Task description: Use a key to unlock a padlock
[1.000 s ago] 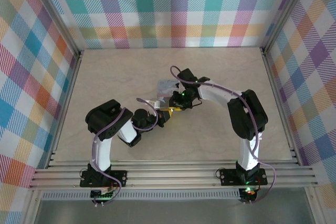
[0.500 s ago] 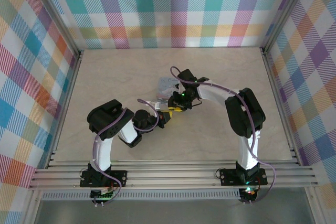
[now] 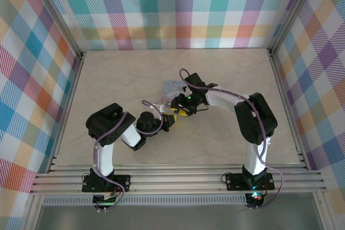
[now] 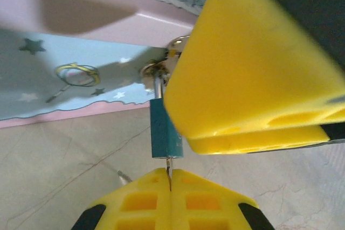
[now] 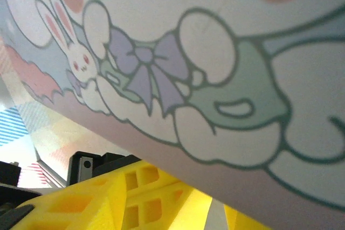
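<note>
Left wrist view: the left gripper (image 4: 170,179) has its fingers pressed together on a thin key (image 4: 168,165), whose tip meets the underside of the teal padlock (image 4: 165,133). The padlock hangs at the clasp of the tin (image 4: 64,79). The right gripper (image 3: 180,113) is just beside it; I cannot tell how wide it is open.

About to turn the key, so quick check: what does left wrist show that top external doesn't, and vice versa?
Left wrist: the teal padlock hanging from a silver hasp, a thin key blade running from its underside into the shut yellow fingertips of the left gripper. Top external: the left arm and right arm in full over the table, wrists close together near the tin; the lock is too small to make out there. Both: the pale blue tin and the right gripper, its yellow fingers right beside the lock.
</note>
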